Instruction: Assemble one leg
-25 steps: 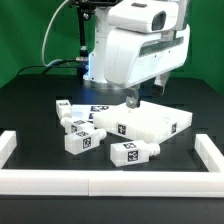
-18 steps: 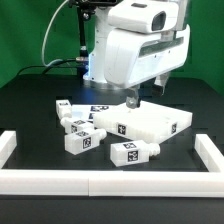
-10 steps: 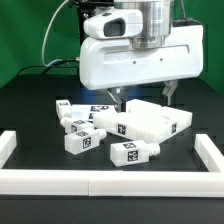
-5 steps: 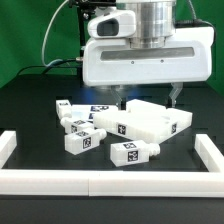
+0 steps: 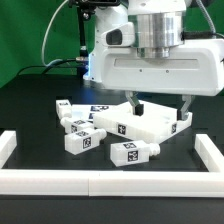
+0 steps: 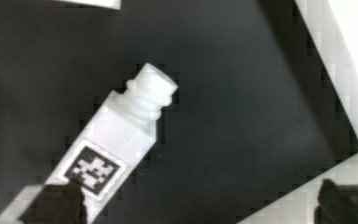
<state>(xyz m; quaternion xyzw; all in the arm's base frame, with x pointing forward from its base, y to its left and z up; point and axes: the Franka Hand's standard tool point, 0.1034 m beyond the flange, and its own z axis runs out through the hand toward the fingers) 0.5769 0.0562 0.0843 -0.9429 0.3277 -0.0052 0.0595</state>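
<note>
My gripper (image 5: 160, 106) hangs open in front of the large white tray-like piece (image 5: 150, 124), its two dark fingers (image 5: 133, 103) spread wide with nothing between them. Several white legs with square tags lie on the black table: one at the front (image 5: 133, 153), one (image 5: 83, 141) to the exterior view's left of it, and two more (image 5: 75, 125) (image 5: 63, 108) behind that one. In the wrist view one leg (image 6: 119, 135) lies flat on the black surface, its tagged end close to one finger (image 6: 51, 205). There my gripper (image 6: 197, 205) is open over the black table.
A low white fence (image 5: 100, 182) borders the table at the front, with corner pieces at the exterior view's left (image 5: 8, 146) and right (image 5: 209, 150). The marker board (image 5: 100, 108) lies behind the tray piece. In the wrist view, a white edge (image 6: 345, 70) runs along one side.
The gripper has shifted toward the exterior view's right and come closer to the camera, now in front of the tray piece. It stays open. The parts have not moved.
</note>
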